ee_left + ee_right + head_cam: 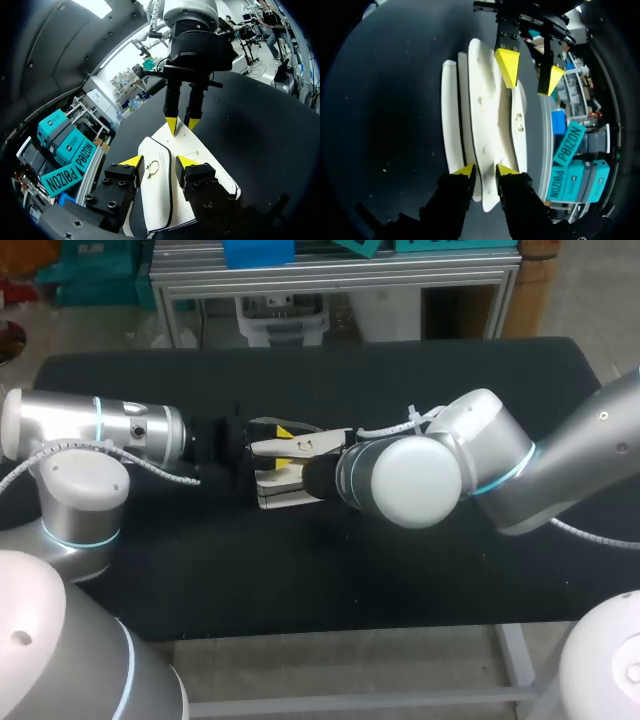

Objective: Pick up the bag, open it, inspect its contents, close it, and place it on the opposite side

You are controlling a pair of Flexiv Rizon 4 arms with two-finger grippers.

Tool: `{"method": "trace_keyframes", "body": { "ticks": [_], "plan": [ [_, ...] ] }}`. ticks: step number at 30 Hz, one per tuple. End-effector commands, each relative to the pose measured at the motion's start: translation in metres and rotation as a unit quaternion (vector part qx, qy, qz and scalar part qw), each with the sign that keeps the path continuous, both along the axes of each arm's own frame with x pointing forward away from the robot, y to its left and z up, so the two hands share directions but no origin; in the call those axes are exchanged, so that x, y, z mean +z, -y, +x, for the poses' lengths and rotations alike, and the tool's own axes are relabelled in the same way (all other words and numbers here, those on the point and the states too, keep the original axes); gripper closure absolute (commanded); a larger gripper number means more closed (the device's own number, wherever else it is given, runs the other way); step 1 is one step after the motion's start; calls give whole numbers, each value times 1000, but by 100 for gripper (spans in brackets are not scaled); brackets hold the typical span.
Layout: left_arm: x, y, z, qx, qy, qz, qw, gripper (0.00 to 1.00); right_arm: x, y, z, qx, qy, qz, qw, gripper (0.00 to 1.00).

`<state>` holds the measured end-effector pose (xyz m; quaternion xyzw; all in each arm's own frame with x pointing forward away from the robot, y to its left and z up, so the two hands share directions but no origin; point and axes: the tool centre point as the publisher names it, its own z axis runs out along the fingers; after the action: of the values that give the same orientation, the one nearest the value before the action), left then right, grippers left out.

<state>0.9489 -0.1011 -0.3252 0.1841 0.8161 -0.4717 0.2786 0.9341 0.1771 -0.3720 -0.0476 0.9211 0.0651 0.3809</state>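
Observation:
A white bag (279, 487) with a dark-edged flap lies flat on the black table (400, 580), between my two grippers. In the left wrist view the bag (160, 195) and its metal ring sit under my left gripper (159, 162), which is open and straddles the flap. My right gripper (182, 124) meets the bag's far end. In the right wrist view my right gripper (485, 171) stands slightly open with the edge of the bag (487, 115) between its tips. The left gripper (530, 72) is open at the other end, one tip over the flap.
Both arms meet over the middle of the table, the left gripper (255, 445) and right gripper (305, 455) facing each other. Bare black tabletop lies to either side of the bag and in front of it.

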Motion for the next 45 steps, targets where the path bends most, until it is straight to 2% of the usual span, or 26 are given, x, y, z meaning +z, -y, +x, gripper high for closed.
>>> {"method": "trace_keyframes", "body": {
  "ticks": [1, 3, 7, 12, 14, 16, 21, 30, 34, 39, 45],
  "plan": [
    [6, -8, 1, -2, -9, -10, 1000, 45, 9, 5, -11, 4, 44, 14, 999, 0],
    [10, -9, 3, 1, -20, -12, 1000, 40, 17, 5, -16, 10, 50, 18, 999, 0],
    [18, -11, 7, 23, -53, -20, 998, 16, 37, 8, -21, 21, 46, 31, 998, 0],
    [32, -11, 16, 77, -115, -19, 990, 11, 60, 15, -13, 39, 8, 39, 998, 0],
    [37, -11, 21, 108, -158, -15, 981, 9, 65, 19, -7, 31, -21, 44, 998, 0],
    [40, -12, 25, 131, -207, -11, 970, 0, 68, 25, 1, 21, -62, 61, 996, 0],
    [41, -15, 30, 165, -257, 5, 952, 0, 76, 35, 12, 9, -118, 81, 990, 0],
    [43, -19, 35, 218, -291, 64, 929, 0, 97, 35, 27, 6, -202, 7, 979, 0],
    [44, -23, 40, 250, -318, 97, 909, 0, 106, 35, 31, -1, -237, -18, 971, 0],
    [41, -34, 47, 287, -386, 121, 868, 0, 110, 39, 36, 13, -296, 6, 955, 0],
    [38, -52, 51, 333, -440, 126, 824, 0, 111, 59, 43, 24, -365, 92, 926, 0]
  ]
}}
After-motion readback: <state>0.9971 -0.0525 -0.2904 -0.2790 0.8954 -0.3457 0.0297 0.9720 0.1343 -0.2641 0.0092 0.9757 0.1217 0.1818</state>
